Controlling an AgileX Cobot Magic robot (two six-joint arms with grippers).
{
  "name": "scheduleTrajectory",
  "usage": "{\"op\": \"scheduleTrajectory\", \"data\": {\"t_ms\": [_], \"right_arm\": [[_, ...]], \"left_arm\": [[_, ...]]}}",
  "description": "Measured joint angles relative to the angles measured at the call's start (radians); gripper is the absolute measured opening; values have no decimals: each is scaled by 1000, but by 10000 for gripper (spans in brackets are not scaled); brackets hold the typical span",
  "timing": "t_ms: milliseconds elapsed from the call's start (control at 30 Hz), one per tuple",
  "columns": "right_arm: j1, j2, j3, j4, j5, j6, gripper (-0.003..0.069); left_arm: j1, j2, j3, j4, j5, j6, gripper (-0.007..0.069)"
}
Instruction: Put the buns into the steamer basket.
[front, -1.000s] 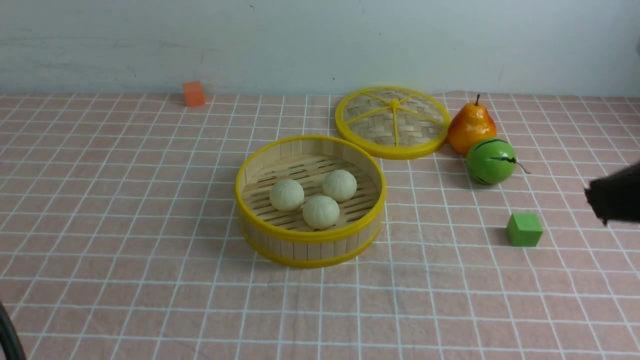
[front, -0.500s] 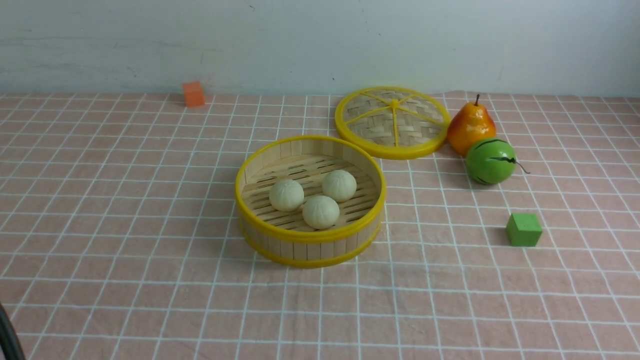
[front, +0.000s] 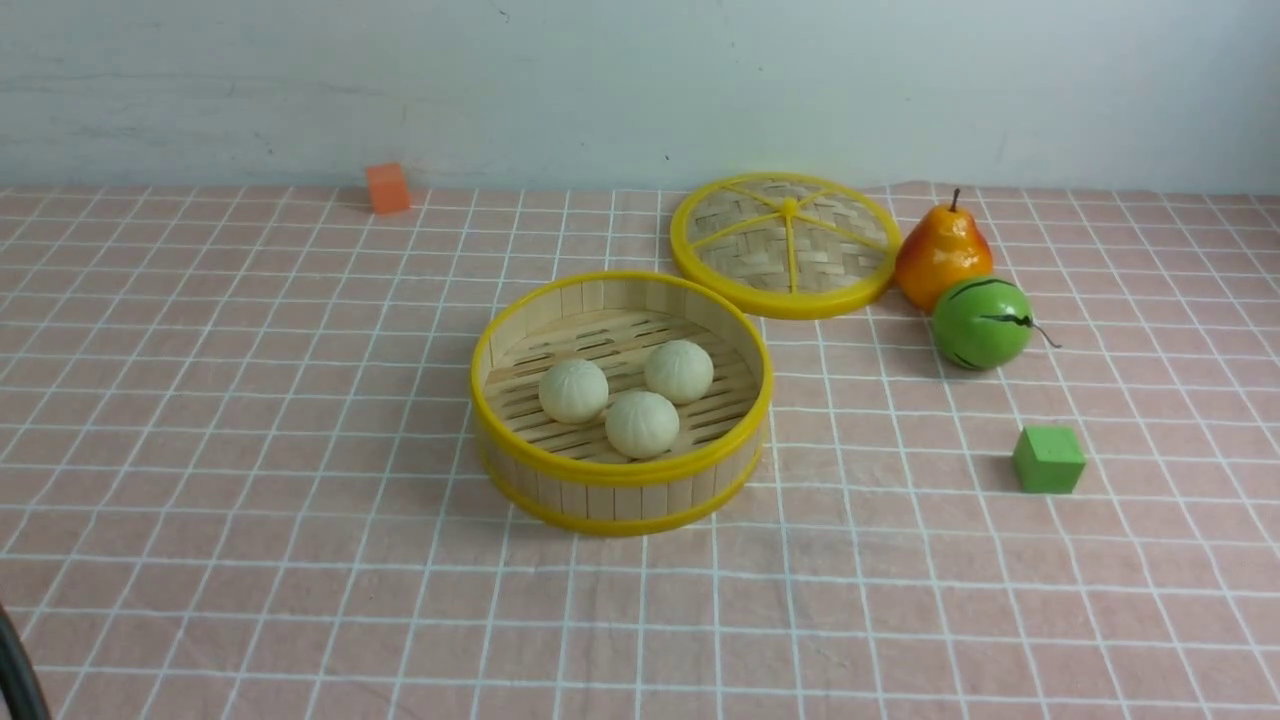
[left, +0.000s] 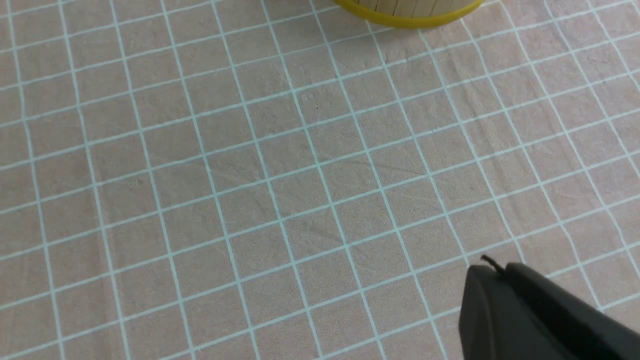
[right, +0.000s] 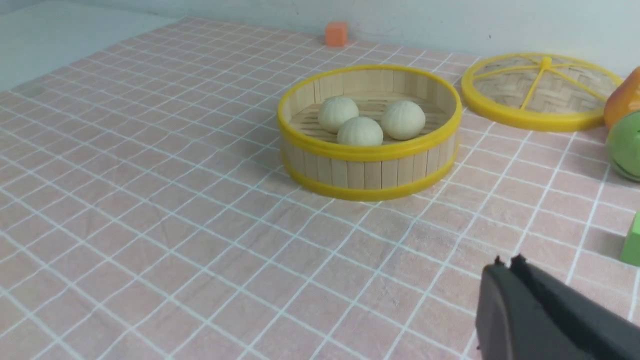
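Observation:
Three cream-white buns (front: 573, 390) (front: 679, 370) (front: 641, 423) lie on the slatted floor of the steamer basket (front: 620, 490) at the middle of the table; the right wrist view shows the same buns (right: 360, 131) inside the basket (right: 367, 172). My left gripper (left: 492, 270) is shut and empty over bare cloth, with only the basket's lower rim (left: 407, 20) showing far off in its view. My right gripper (right: 505, 262) is shut and empty, well back from the basket. Neither gripper appears in the front view.
The flat woven lid (front: 787, 245) lies behind the basket to the right. Beside it stand a pear (front: 941, 252) and a green striped fruit (front: 981, 323). A green cube (front: 1048, 459) sits at the right, an orange cube (front: 387, 187) at the back left.
The right arm, seen at the right edge of the front view a second ago, has withdrawn out of that view. The buns and basket have not moved.

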Motion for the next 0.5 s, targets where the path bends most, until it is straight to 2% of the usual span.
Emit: {"op": "scheduleTrajectory", "data": {"t_ms": [100,167,233,267,300,333,400,500], "right_arm": [[-40,-36,123,-45,-155,5,-21],[-113,-71,187,-56,-206,35,-21],[-173,-89,214,-61,-215,62,-21],[-263,-99,238,-73,-208,103,-21],[-275,-101,240,-79,-206,108,-21],[-366,-101,252,-109,-189,141,-21],[-462,-101,256,-152,-161,195,-21],[-514,-101,256,-183,-144,226,-21]], "left_arm": [[0,0,0,0,0,0,13],[0,0,0,0,0,0,15],[0,0,0,0,0,0,17],[0,0,0,0,0,0,17],[0,0,0,0,0,0,17],[0,0,0,0,0,0,17],[0,0,0,0,0,0,20],[0,0,0,0,0,0,21]]}}
